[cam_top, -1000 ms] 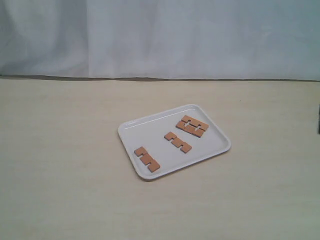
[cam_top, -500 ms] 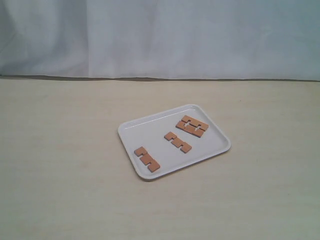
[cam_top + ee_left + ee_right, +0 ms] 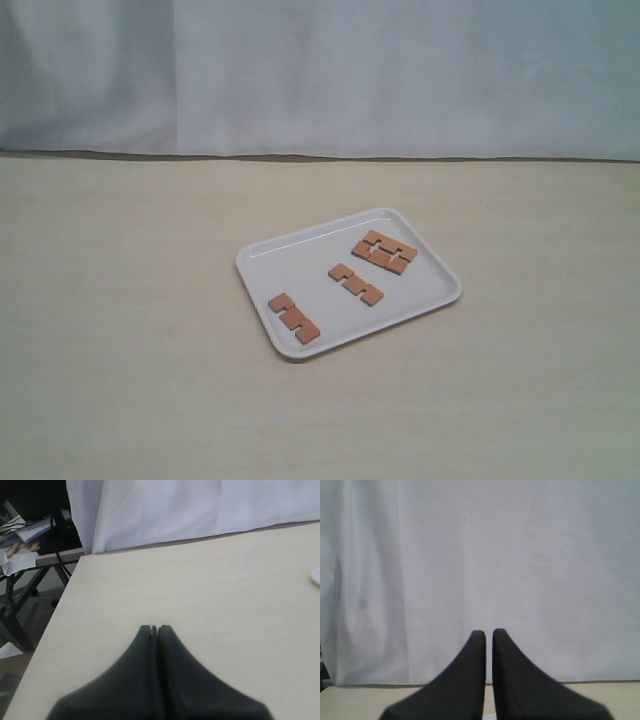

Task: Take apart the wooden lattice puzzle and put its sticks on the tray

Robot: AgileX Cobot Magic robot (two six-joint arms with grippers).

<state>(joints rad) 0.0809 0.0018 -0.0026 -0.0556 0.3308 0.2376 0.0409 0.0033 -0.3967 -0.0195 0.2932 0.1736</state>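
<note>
1. Four sticks (image 3: 356, 284), reddish-brown and notched, all lying flat inside the tray (image 3: 300, 272) – the puzzle taken apart into loose pieces.
   - Two lie side by side, touching, at the tray's far right corner.
   - One lies alone near the middle.
   - One lies alone near the front left corner, close to the rim.
2. One tray, white, with rounded corners and a low rim. It sits turned at an angle on the table (image 3: 120, 320), a little right of centre.
3. One table, pale wood grain. Broad bare surface lies on every side of the tray, widest to the left and the front. Nothing stands between the tray and the table edges.
4. One curtain (image 3: 300, 70), white, hanging along the table's far edge and closing off the back.
5. One left gripper (image 3: 154, 628), black, jaws pressed together and holding nothing. It hangs over bare table near a side edge, well apart from the tray.
6. One side bench (image 3: 30, 555) beyond that edge, carrying papers and dark cables.
7. One right gripper (image 3: 486, 633), black, closed and empty – raised and facing the curtain, with only a strip of table below it.
</note>
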